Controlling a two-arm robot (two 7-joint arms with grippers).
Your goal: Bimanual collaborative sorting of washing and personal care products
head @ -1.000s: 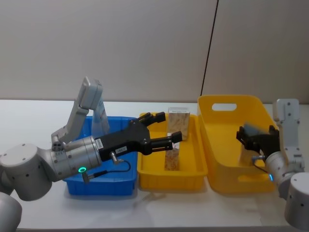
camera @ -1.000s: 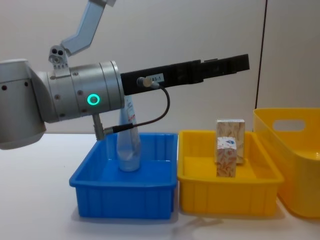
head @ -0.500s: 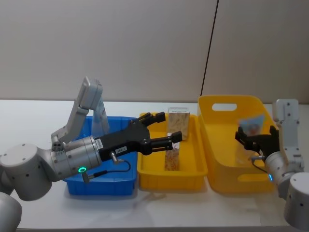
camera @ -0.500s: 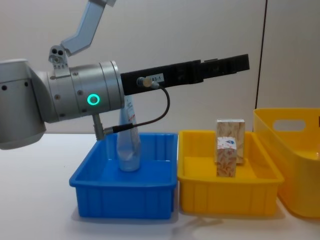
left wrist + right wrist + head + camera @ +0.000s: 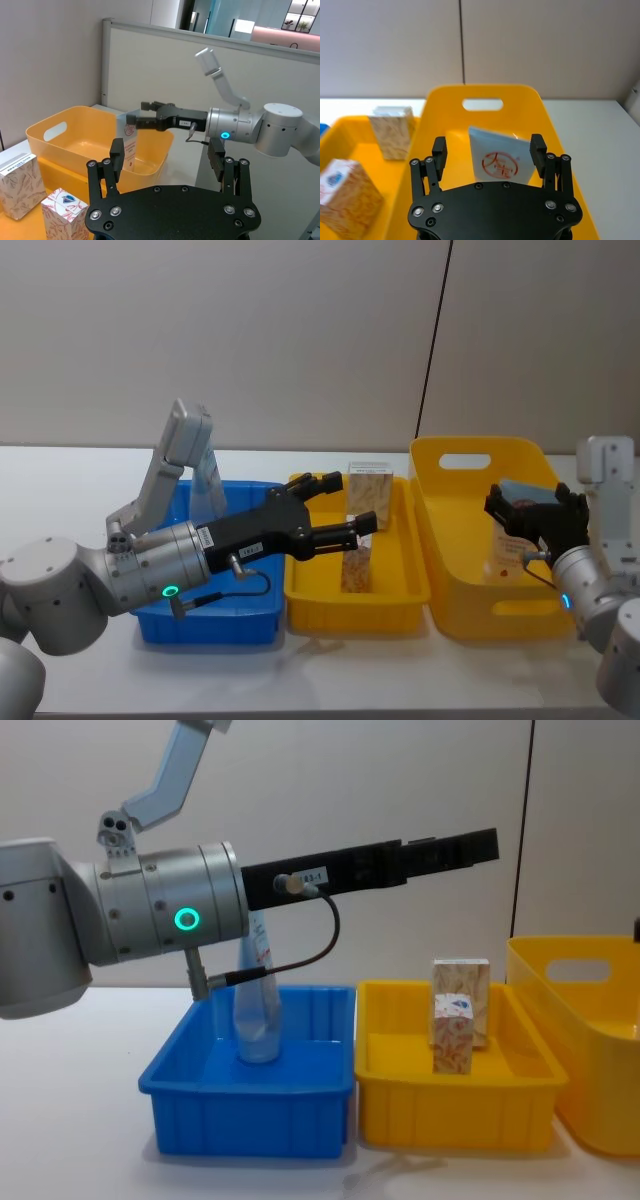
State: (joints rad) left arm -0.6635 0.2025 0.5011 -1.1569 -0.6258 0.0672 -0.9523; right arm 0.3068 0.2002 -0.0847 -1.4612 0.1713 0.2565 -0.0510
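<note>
The left gripper (image 5: pixel 345 502) hung at the middle of the head view, above the small yellow tray (image 5: pixel 300 605), its fingers spread wide and holding nothing. Two cartons stood upright in that tray: a leaf-patterned carton (image 5: pixel 369 483) at the back and a white-topped carton (image 5: pixel 355 570) just in front of it. At lower left, a pale tube (image 5: pixel 258 1020) leaned inside the blue tray (image 5: pixel 200 628). At the right of the head view, the right gripper (image 5: pixel 530 508) was over the big yellow bin (image 5: pixel 470 625). Its fingers were wide apart, and a second tube (image 5: pixel 500 160), marked with a red circle, stood upright between them inside the bin. A gap showed beside one finger.
</note>
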